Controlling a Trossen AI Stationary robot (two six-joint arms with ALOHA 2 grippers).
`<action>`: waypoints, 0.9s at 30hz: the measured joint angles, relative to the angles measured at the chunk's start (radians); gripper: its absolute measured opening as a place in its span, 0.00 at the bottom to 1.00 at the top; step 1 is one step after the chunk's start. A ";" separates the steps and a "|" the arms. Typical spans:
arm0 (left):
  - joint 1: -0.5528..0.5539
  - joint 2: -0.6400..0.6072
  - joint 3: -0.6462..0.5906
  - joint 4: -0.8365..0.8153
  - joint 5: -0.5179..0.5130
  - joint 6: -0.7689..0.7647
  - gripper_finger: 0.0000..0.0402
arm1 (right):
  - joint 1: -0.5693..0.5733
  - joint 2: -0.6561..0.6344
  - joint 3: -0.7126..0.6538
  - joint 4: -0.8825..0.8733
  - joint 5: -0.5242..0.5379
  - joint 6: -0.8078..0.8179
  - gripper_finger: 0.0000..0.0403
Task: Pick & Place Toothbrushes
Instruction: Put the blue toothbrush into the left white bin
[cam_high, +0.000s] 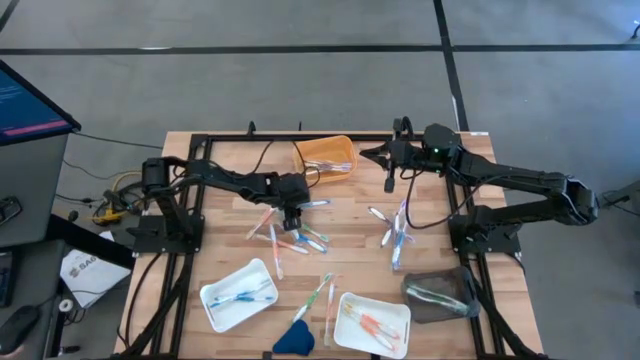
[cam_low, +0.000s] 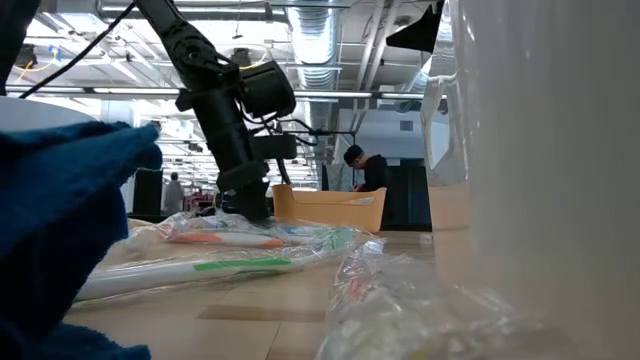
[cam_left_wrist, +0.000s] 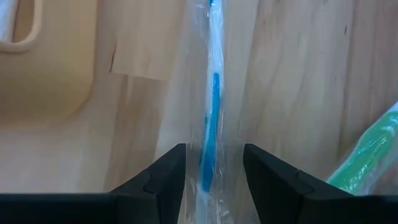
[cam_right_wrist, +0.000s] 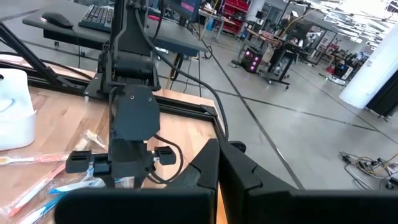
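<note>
Low view is mostly blocked: a blue cloth fills its left, a blurred white tray wall its right, so only the left arm, the orange tray and a few wrapped toothbrushes show between; a person stands far off in the room, details unclear. From above, the brushes in the trays are too small to count. Left gripper hangs tilted at table centre, arm stretched in from the left frame; left wrist view shows its fingers parted w/ a blue toothbrush in clear shiny wrap lying between them on the wood, pads not seen touching it. A green wrapped brush is cut off at the edge. Right gripper waits at the far side nr the orange tray, arm folded back; its fingers are pressed together, nothing in them. Toothbrushes lie scattered mid-table, another cluster to the right; thin plastic sticks, blue, green, orange. Near edge: two white rectangular trays, a dark grey tray, a dark-blue wedge. Table is pale plank wood.
</note>
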 joint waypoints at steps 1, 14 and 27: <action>0.000 0.000 0.000 0.000 0.000 0.000 0.40 | 0.000 0.000 0.000 -0.001 0.000 0.000 0.00; 0.000 0.000 0.000 0.005 0.003 0.008 0.11 | 0.000 0.000 0.000 -0.003 0.000 -0.003 0.00; -0.009 -0.005 0.004 0.001 -0.030 -0.009 0.03 | 0.003 0.000 0.000 -0.006 0.000 0.000 0.00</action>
